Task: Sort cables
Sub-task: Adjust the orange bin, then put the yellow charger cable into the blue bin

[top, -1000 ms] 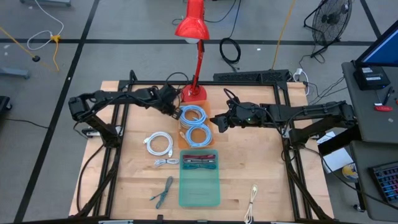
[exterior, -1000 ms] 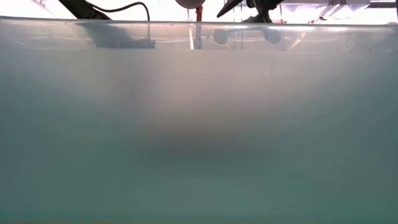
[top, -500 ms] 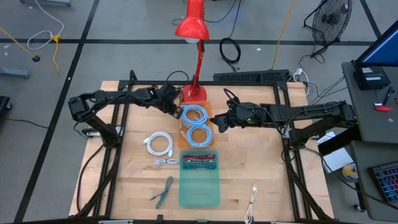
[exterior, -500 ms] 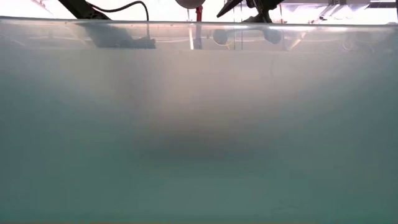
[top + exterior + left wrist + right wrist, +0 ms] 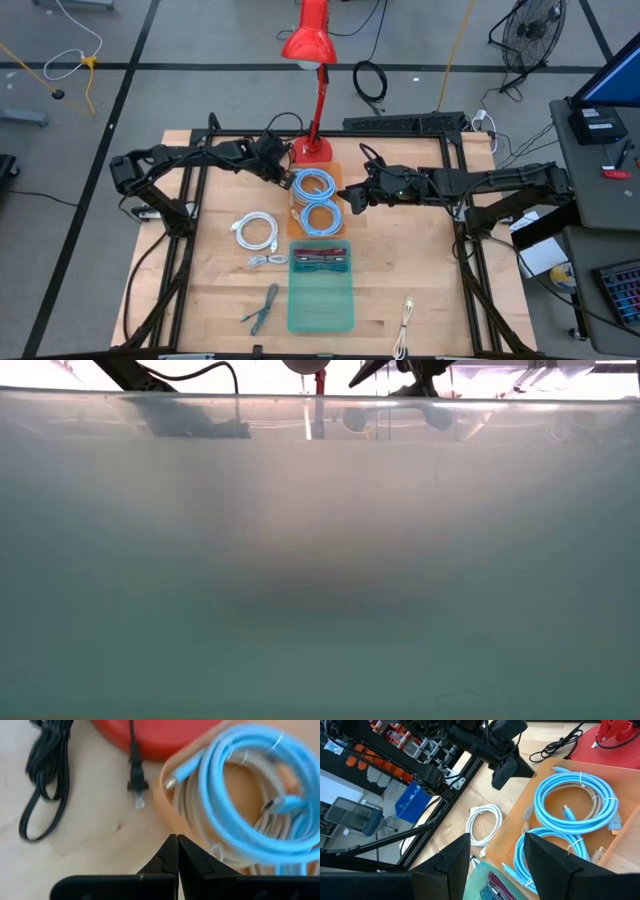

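From my seat, the left claw (image 5: 281, 172) sits in the upper middle-left of the high view, fingers pressed together and holding nothing, its tip at the edge of the orange tray (image 5: 340, 172) beside the red lamp base (image 5: 312, 150). A white coil (image 5: 256, 231) lies on the wooden desk (image 5: 420, 250) left of centre, with a grey bundle (image 5: 267, 261) below it. 2 glossy light-blue coils (image 5: 316, 201) lie in the tray at centre. Below them a translucent green bin (image 5: 321, 305) holds dark bundles. The right claw (image 5: 352, 197) hovers just right of the tray, fingers apart, empty.
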`<state>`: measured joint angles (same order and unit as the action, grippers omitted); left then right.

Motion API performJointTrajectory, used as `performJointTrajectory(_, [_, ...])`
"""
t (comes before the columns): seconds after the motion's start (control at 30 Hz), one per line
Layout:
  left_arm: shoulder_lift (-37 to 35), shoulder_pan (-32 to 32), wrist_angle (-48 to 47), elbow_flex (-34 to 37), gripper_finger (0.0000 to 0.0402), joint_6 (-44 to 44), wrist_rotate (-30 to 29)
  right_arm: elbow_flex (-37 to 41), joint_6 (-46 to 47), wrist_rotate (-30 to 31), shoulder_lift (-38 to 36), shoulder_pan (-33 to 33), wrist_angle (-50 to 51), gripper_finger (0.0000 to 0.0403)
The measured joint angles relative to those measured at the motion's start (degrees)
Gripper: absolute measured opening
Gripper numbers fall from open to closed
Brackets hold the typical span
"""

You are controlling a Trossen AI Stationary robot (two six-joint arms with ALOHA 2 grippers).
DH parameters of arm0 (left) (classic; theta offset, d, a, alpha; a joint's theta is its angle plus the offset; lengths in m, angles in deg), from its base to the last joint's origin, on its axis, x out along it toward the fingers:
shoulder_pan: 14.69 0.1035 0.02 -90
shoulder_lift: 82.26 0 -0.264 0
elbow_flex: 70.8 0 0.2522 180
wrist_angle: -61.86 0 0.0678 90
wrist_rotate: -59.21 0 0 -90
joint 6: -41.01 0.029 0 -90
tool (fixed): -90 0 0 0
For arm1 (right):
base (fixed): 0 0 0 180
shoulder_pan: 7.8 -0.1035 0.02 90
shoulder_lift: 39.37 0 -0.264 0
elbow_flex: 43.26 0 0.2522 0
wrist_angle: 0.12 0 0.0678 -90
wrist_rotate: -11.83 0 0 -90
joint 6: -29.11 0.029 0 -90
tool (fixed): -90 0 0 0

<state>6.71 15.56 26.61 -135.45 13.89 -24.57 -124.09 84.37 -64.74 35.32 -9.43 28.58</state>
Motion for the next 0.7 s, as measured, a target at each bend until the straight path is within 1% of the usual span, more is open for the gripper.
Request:
performJointTrajectory(0.07, [-0.87,0.44,-3.13,0.00,0.0000,0.33,0.53,0.00,0.00,-0.05,0.00,0.00,0.00,0.0173])
performJointTrajectory(0.2, [-5.23,1.56,-8.46,-0.02,0.0000,2.67,0.05,0.00,-0.08,-0.15,0.00,-0.57,0.00,0.0173])
performJointTrajectory(0.3, [-10.63,2.33,-10.60,0.03,0.0000,2.03,0.01,0.00,-0.22,-0.22,0.00,-0.81,0.00,0.0173])
performJointTrajectory(0.4, [-16.24,2.41,-11.23,-0.02,0.0000,-0.45,1.58,0.00,-0.41,-0.56,0.00,-0.77,0.00,0.0173])
performJointTrajectory(0.6, [-26.24,-0.99,-12.94,-0.01,0.0000,-2.94,5.28,0.00,-0.29,-4.37,0.00,-1.53,-0.07,0.0173])
performJointTrajectory(0.7, [-30.04,-4.19,-15.48,-0.01,0.0000,-3.05,6.20,0.00,0.67,-4.56,0.00,-3.14,-0.09,0.0173])
